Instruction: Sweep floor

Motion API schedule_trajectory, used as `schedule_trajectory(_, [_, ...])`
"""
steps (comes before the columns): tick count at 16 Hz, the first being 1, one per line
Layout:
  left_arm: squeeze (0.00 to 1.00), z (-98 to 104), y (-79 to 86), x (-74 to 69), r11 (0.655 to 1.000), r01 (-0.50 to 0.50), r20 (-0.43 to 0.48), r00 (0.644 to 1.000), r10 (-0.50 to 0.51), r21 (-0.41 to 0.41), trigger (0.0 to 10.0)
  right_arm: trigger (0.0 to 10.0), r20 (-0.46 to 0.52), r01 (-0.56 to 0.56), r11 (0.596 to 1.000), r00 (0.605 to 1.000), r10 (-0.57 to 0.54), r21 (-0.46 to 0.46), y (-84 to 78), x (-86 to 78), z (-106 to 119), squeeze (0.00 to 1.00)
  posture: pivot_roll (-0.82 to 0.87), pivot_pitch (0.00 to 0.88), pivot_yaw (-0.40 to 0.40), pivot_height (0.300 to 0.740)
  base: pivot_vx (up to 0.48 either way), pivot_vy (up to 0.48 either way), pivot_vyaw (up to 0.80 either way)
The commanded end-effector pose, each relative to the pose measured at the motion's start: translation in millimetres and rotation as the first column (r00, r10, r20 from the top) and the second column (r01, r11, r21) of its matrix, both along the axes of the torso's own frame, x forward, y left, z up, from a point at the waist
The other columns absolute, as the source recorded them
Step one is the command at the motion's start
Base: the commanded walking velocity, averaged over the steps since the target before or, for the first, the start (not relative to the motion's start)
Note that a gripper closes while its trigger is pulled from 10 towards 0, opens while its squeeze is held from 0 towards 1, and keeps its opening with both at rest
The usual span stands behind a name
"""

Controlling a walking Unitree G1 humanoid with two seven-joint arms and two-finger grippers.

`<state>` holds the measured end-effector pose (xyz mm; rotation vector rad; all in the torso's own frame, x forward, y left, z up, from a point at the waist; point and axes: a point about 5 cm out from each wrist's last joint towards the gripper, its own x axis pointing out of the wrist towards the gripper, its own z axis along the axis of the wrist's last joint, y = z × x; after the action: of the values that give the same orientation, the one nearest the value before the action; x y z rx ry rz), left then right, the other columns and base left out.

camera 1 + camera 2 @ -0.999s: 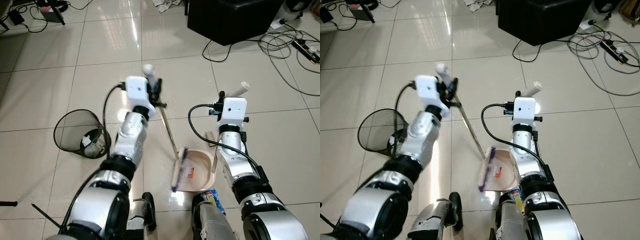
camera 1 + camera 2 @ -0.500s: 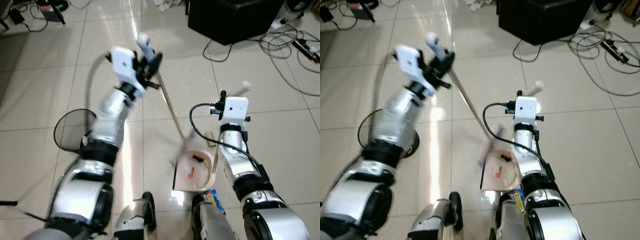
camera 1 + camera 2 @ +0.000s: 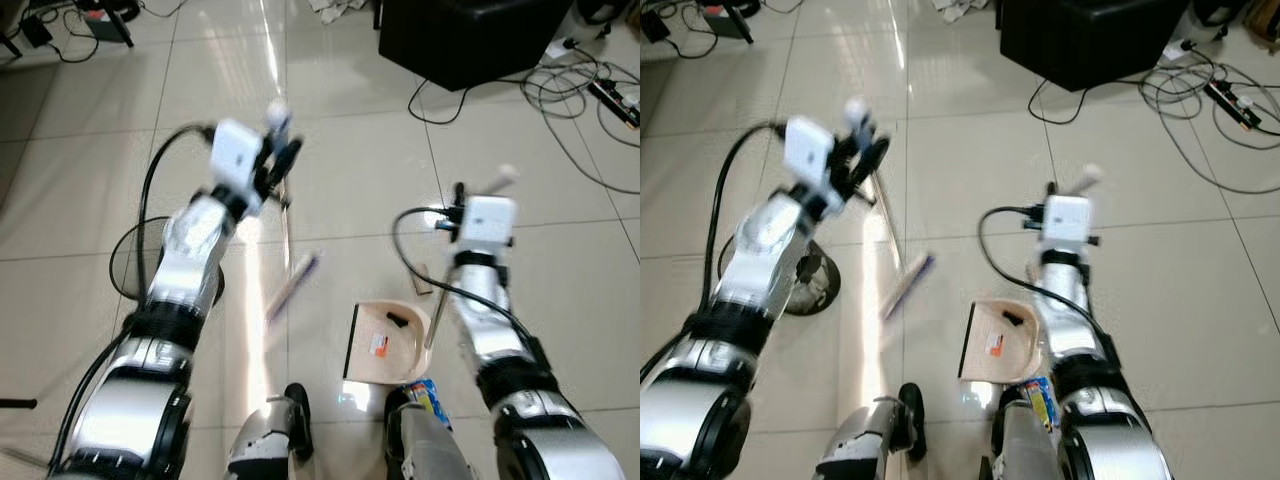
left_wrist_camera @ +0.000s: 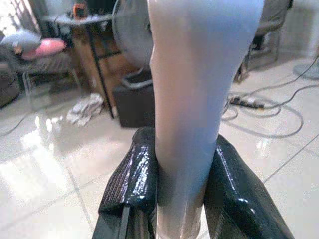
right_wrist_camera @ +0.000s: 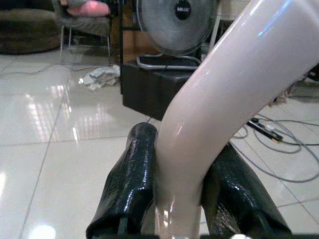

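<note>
While clamped on the broom point(image 3: 285, 250), left jaws overhang tile.

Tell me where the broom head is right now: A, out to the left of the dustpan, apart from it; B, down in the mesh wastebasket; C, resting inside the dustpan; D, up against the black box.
A: the broom head, on the handle held by the left gripper, is left of the dustpan with bare tile between them.
</note>
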<state>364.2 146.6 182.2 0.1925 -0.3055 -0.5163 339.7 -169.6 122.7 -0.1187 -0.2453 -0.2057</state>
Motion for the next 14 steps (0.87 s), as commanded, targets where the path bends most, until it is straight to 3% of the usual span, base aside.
schedule_trajectory(1, [0.0, 0.9, 12.9, -4.3, 0.999, -0.04, 0.044, 0.998, 0.038, 0.031, 10.0, 10.0, -0.007, -0.011, 1.0, 1.0, 0.011, 0.017, -3.5, -3.8, 0.4, 0.0, 0.1, 0.252, 0.1, 0.74, 0.0, 0.0, 0.0])
schedule_trajectory(2, [0.0, -5.2, 22.6, -8.9, 0.995, -0.083, 0.048, 0.996, 0.081, 0.048, 10.0, 10.0, 0.008, -0.024, 1.0, 1.0, 0.023, 0.014, -5.0, -7.0, 10.4, 0.0, 0.09, 0.242, 0.096, 0.74, 0.0, 0.0, 0.0])
schedule_trajectory(4, [0.0, -20.9, 44.7, -20.1, 0.983, -0.178, 0.012, 0.984, 0.177, 0.054, 10.0, 10.0, 0.08, -0.029, 0.993, 0.997, 0.02, 0.112, -12.8, -10.5, 43.5, 0.0, 0.05, 0.184, 0.085, 0.74, 0.0, 0.0, 0.0])
schedule_trajectory(6, [0.0, -36.3, 63.1, -30.5, 0.965, -0.259, -0.082, 0.962, 0.26, 0.031, 10.0, 10.0, 0.126, -0.059, 0.993, 0.991, 0.046, 0.106, -16.3, -8.9, 75.3, 0.0, 0.02, 0.176, 0.1, 0.74, 0.0, 0.0, 0.0])
schedule_trajectory(9, [0.0, -55.1, 69.2, -49.0, 0.96, -0.274, -0.152, 0.948, 0.279, 0.053, 10.0, 10.0, 0.2, -0.116, 0.986, 0.976, 0.091, 0.117, -15.2, -13.7, 117.8, 0.0, 0.0, 0.116, 0.11, 0.74, 0.0, 0.0, 0.8])
schedule_trajectory(10, [0.0, -63.3, 70.2, -62.9, 0.949, -0.311, -0.172, 0.933, 0.315, 0.053, 10.0, 10.0, 0.217, -0.149, 0.98, 0.969, 0.119, 0.13, -12.2, -20.4, 138.3, 0.0, -0.01, 0.105, 0.104, 0.74, 0.0, 0.0, 0.8])
schedule_trajectory(14, [0.0, -53.2, 62.5, -70.0, 0.929, -0.37, -0.152, 0.918, 0.365, 0.0, 10.0, 10.0, 0.246, -0.196, 0.965, 0.958, 0.151, 0.173, -10.4, -20.2, 158.4, 0.0, 0.0, 0.065, 0.077, 0.74, 0.0, 0.0, 0.8])
